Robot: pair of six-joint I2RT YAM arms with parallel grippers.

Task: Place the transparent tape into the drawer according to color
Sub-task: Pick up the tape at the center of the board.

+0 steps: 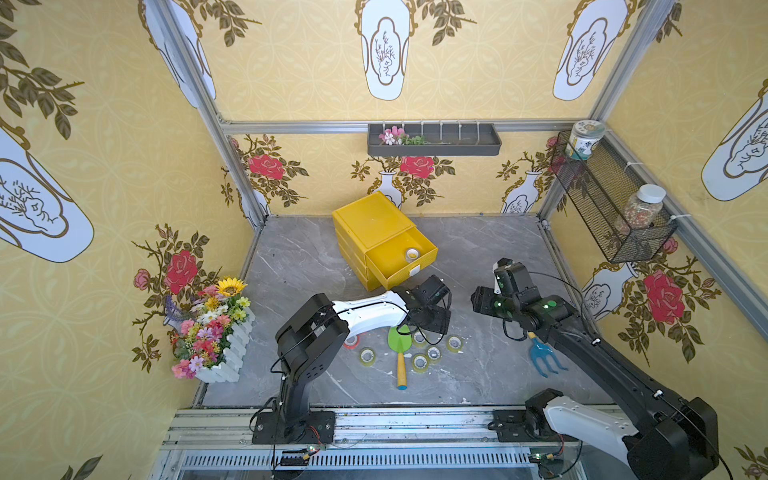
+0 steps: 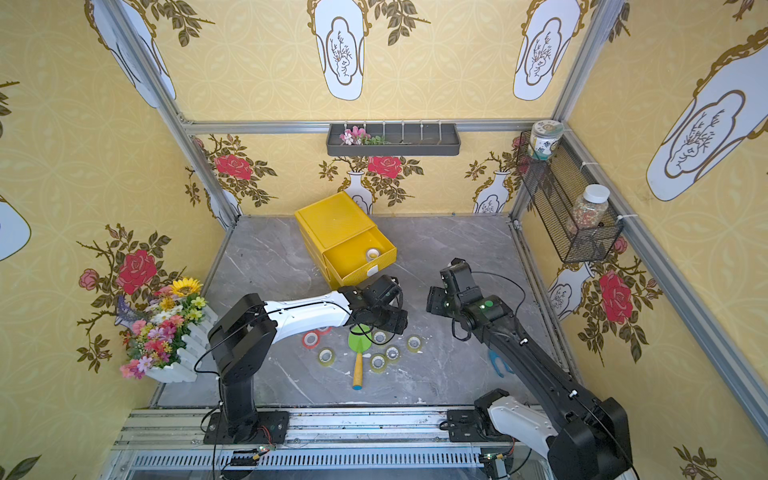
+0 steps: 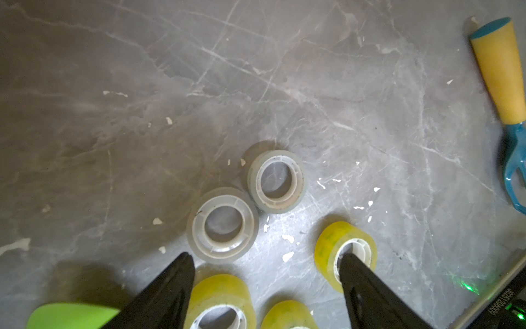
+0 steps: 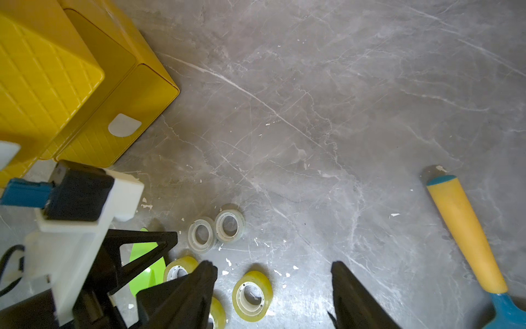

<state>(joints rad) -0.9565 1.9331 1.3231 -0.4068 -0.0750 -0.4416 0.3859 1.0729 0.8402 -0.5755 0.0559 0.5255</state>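
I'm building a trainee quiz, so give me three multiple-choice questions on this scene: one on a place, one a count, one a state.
1. Where is the stowed tape roll? A open top drawer; B mesh basket; C flower box.
2. How many colourless rolls show in the left wrist view? A none; B two; C five.
3. The right gripper is: A shut on a roll; B holding the trowel; C open, empty.
Answers: A, it lies inside the pulled-out drawer; B, two lie side by side; C, its jaws stand apart, nothing between.
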